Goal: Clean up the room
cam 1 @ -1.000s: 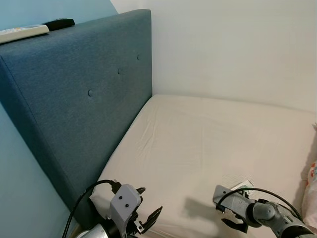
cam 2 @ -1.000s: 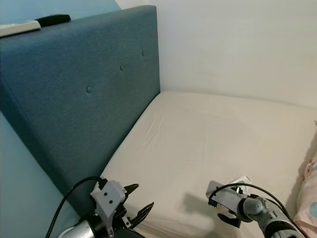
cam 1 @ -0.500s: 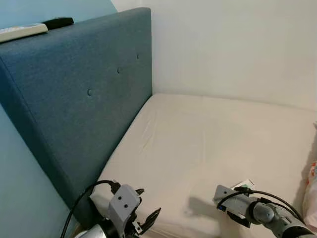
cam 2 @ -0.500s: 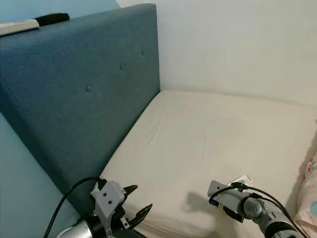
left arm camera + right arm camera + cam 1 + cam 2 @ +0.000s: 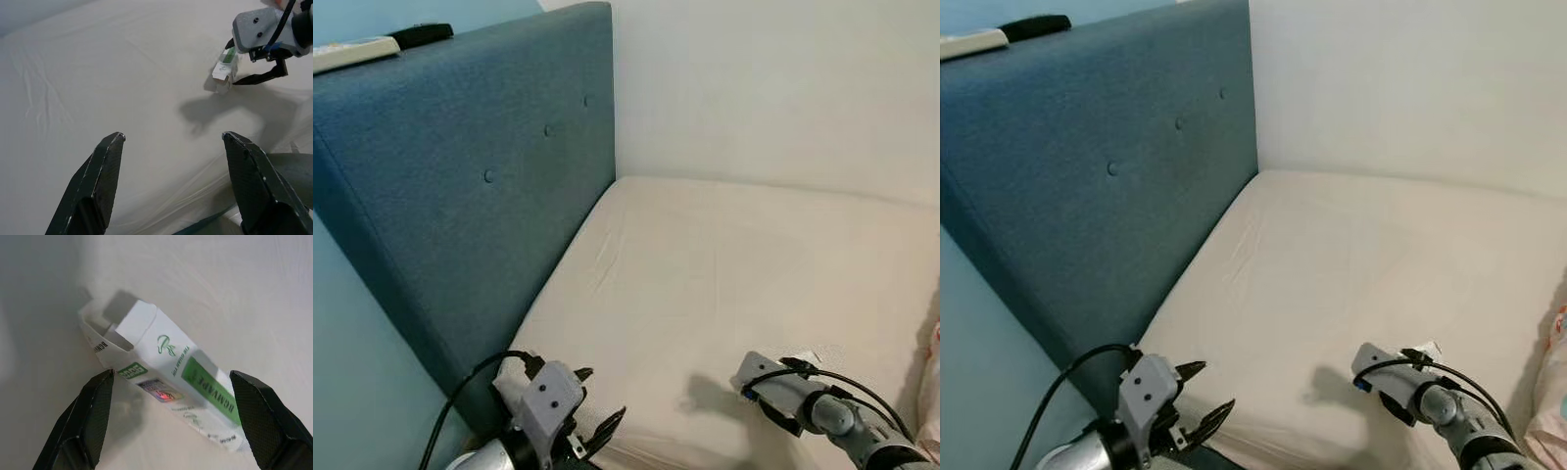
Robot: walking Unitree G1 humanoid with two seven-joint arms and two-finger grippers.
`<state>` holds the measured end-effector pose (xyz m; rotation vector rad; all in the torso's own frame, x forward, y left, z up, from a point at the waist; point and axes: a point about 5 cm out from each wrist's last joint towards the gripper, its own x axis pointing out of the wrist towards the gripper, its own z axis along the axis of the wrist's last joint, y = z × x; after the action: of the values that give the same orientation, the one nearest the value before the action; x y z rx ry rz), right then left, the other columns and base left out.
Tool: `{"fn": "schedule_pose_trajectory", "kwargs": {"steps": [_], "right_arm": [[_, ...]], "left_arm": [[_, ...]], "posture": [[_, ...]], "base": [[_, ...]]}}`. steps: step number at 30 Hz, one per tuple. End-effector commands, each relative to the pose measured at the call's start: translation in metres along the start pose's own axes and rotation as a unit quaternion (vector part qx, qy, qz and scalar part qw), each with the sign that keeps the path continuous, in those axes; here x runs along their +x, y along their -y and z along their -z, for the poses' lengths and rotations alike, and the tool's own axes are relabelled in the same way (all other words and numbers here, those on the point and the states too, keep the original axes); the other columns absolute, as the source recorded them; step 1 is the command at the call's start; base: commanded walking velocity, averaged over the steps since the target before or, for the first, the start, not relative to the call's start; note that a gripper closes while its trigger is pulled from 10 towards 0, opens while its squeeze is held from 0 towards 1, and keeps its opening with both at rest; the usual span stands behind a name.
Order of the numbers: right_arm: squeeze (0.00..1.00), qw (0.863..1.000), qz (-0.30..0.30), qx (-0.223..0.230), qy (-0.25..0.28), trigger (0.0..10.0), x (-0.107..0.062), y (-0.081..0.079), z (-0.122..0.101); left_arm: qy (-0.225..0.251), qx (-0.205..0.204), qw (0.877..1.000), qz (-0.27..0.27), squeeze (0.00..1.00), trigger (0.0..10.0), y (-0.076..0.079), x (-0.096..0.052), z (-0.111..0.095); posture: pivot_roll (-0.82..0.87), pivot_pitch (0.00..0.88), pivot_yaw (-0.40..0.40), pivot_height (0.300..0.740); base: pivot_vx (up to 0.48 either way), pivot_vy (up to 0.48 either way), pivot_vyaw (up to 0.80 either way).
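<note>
Cleanup's barely started imo. The empty box [image 5: 164, 389] lies on the bed [image 5: 724, 284] at about 4 o'clock, not picked up. Right gripper [image 5: 171, 418] hovers over it, fingers wide apart, holding nothing. Left gripper [image 5: 171, 181] at 7 o'clock, spread and empty too.

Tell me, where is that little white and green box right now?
The small white and green box lies on the cream mattress near its front edge, on the robot's right, directly under the open right gripper.
</note>
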<state>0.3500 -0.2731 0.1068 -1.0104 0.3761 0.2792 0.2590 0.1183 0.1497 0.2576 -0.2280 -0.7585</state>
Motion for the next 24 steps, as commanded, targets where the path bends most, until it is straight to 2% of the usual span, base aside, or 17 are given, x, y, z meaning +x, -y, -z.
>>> {"fn": "schedule_pose_trajectory", "kwargs": {"steps": [1, 5, 9, 12, 13, 15, 16, 17, 18, 21, 24], "right_arm": [[0.0, 1.0, 0.001, 0.017, -0.009, 10.0, 0.0, -0.003, 0.004], [0.0, 0.999, 0.004, 0.033, -0.013, 10.0, 0.0, 0.0, 0.003], [0.0, 0.999, 0.002, 0.043, -0.021, 10.0, 0.0, 0.0, 0.005], [0.0, 0.996, -0.003, 0.079, -0.049, 10.0, -0.003, 0.0, 0.015], [0.0, 0.996, -0.003, 0.079, -0.049, 10.0, -0.003, 0.0, 0.015], [0.0, 0.989, 0.002, 0.128, -0.071, 10.0, -0.005, -0.001, 0.024], [0.0, 0.989, 0.002, 0.128, -0.071, 10.0, -0.005, -0.001, 0.024], [0.0, 0.98, 0.006, 0.179, -0.087, 10.0, -0.008, -0.003, 0.032], [0.0, 0.976, 0.006, 0.198, -0.091, 10.0, -0.009, -0.004, 0.035], [0.0, 0.971, 0.001, 0.22, -0.093, 10.0, -0.01, -0.006, 0.038], [0.0, 0.972, -0.001, 0.21, -0.1, 10.0, -0.012, -0.007, 0.041]], "left_arm": [[-0.012, -0.005, 1.0, 0.009, 0.0, 10.0, 0.002, -0.006, 0.003], [0.002, -0.014, 0.998, 0.058, 0.0, 10.0, 0.01, -0.007, -0.012], [0.002, -0.016, 0.997, 0.071, 0.0, 10.0, 0.013, -0.008, -0.015], [-0.001, -0.017, 0.997, 0.076, 0.0, 10.0, 0.013, -0.01, -0.015], [-0.001, -0.017, 0.997, 0.076, 0.0, 10.0, 0.013, -0.01, -0.015], [-0.005, -0.019, 0.997, 0.078, 0.0, 10.0, 0.014, -0.011, -0.016], [-0.005, -0.019, 0.997, 0.078, 0.0, 10.0, 0.014, -0.011, -0.016], [-0.01, -0.021, 0.996, 0.081, 0.0, 10.0, 0.014, -0.013, -0.016], [-0.012, -0.021, 0.996, 0.081, 0.0, 10.0, 0.014, -0.013, -0.016], [-0.016, -0.022, 0.996, 0.084, 0.0, 10.0, 0.013, -0.014, -0.017], [-0.018, -0.021, 0.996, 0.082, 0.0, 10.0, 0.012, -0.013, -0.017]], "posture": [[0.24, 0.353, 0.026, 0.592], [0.26, 0.362, 0.033, 0.592], [0.27, 0.365, 0.034, 0.592], [0.28, 0.367, 0.037, 0.592], [0.28, 0.367, 0.037, 0.592], [0.28, 0.366, 0.037, 0.592], [0.28, 0.366, 0.037, 0.592], [0.28, 0.366, 0.038, 0.592], [0.28, 0.366, 0.038, 0.592], [0.28, 0.366, 0.039, 0.592], [0.28, 0.358, 0.043, 0.592]], "base": [[0.0, 0.0, 0.0], [0.0, 0.0, 0.0], [0.0, 0.0, 0.0], [0.0, 0.0, 0.0], [0.0, 0.0, 0.0], [0.0, 0.0, 0.0], [0.0, 0.0, 0.0], [0.0, 0.0, 0.0], [0.0, 0.0, 0.0], [0.0, 0.0, 0.0], [0.0, 0.0, 0.0]]}}
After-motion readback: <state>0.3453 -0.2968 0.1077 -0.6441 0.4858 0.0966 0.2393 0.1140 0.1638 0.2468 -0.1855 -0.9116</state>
